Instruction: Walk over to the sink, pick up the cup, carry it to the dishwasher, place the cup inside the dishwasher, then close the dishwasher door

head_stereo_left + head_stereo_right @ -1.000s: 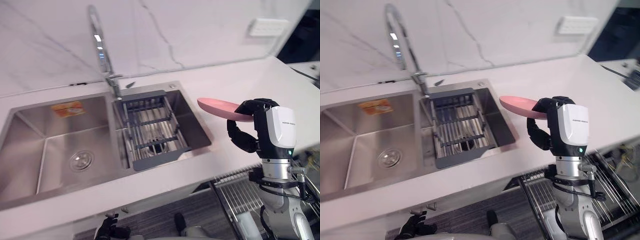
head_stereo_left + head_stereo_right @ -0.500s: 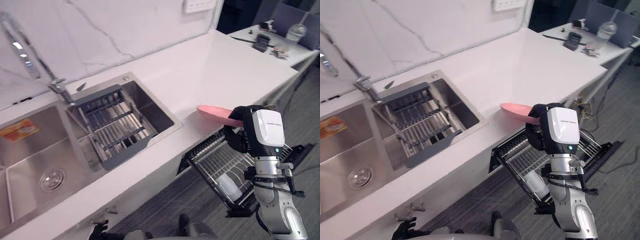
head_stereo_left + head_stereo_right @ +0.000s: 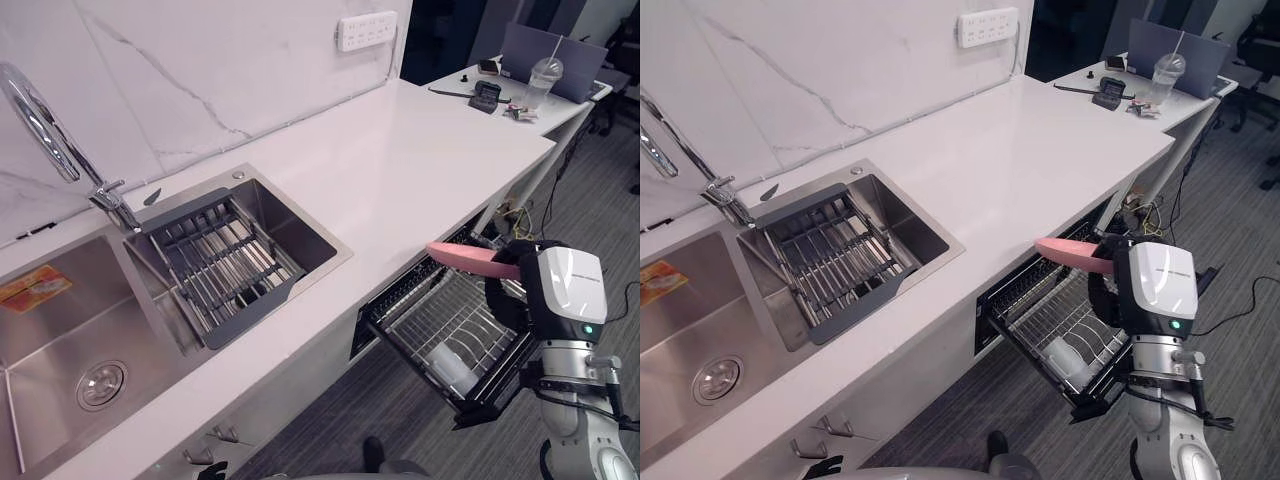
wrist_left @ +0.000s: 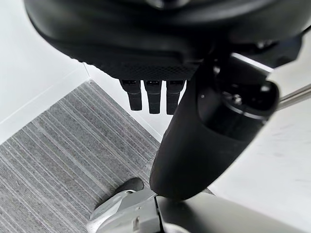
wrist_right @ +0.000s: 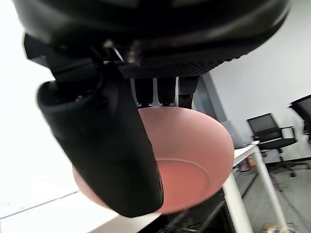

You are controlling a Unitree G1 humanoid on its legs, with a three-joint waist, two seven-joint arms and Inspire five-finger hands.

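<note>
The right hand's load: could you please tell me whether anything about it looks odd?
No: the right hand grips a shallow pink bowl beside the pulled-out dishwasher rack.

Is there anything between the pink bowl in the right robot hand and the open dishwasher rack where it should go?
Nothing visible stands between them. The right robot hand holds the pink bowl over the pulled-out dishwasher rack. A white cup already lies in the rack, so that spot is taken.

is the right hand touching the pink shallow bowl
Touching. The right wrist view shows the right hand pinching the pink shallow bowl, thumb across its underside and fingers on its inside.
</note>
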